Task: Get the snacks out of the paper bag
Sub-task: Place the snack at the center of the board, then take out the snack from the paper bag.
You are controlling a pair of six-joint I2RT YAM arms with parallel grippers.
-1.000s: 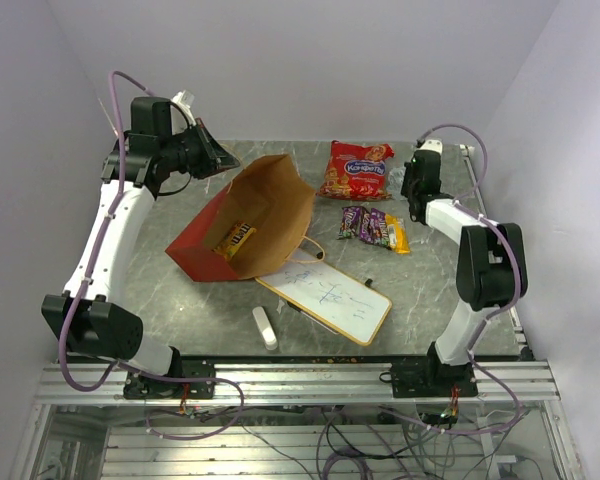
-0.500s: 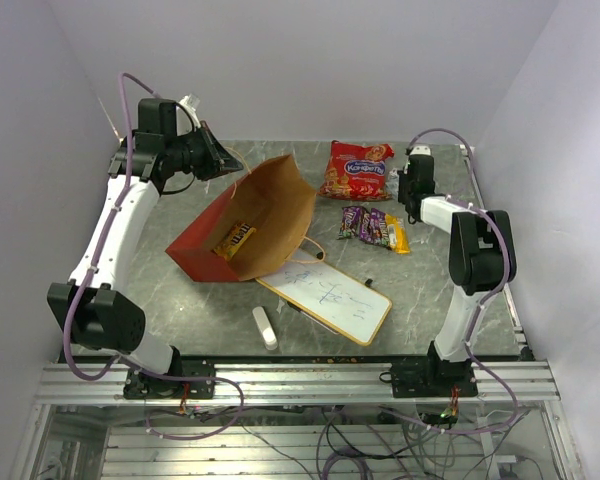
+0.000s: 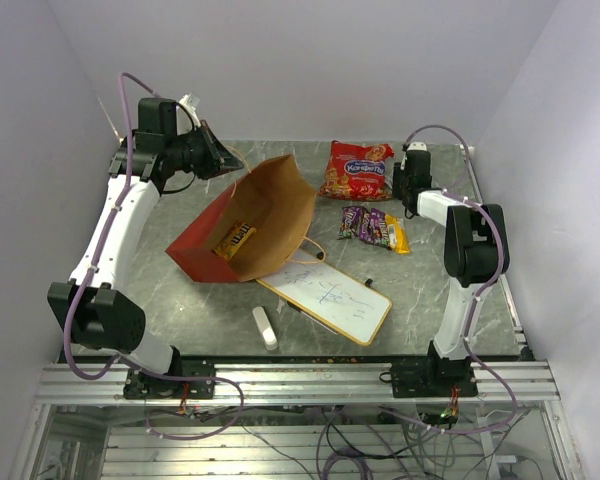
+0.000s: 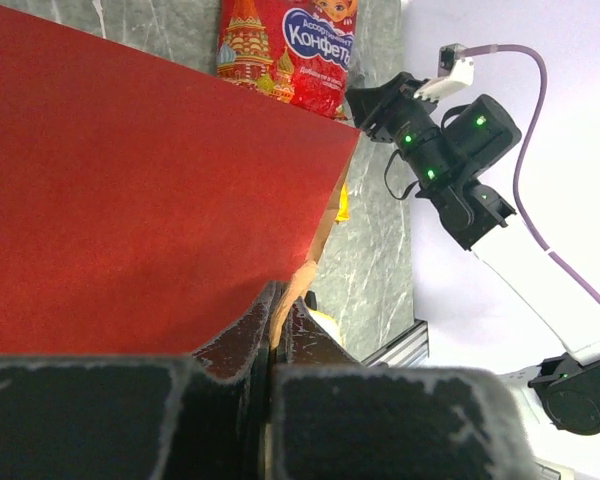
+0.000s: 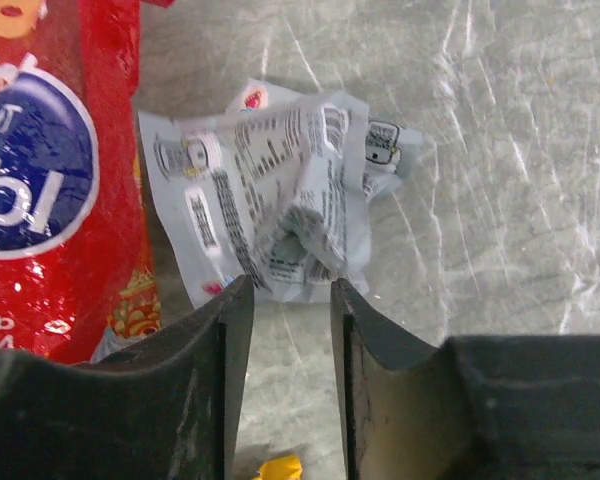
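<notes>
— One candy pack [image 3: 237, 238], yellow and brown, lies inside the paper bag [image 3: 265, 205]. The bag is tipped over on the bench [image 3: 180, 300] with its mouth towards the far right.

— How will it handle?

— Light, I judge, with a slick, crinkly skin. I'd pinch it across its narrow width or by a crimped end. The bag itself is thin paper that creases easily. My left pincer [image 4: 278, 300] is clamped on the handle at its rim, holding that edge up.

— And your other one?

— My right pincer [image 5: 290, 290] stands narrowly apart and holds nothing. It is just short of the silvery wrapper [image 5: 280, 200], which lies crumpled beside the big red-orange bag [image 3: 357, 170]. The purple and yellow packs [image 3: 373, 227] lie near them, out on the bench.

— What can't you see?

— The bag's deep corner, so I cannot tell whether anything sits under that pack. From above I cannot make out the wrapper either.
</notes>
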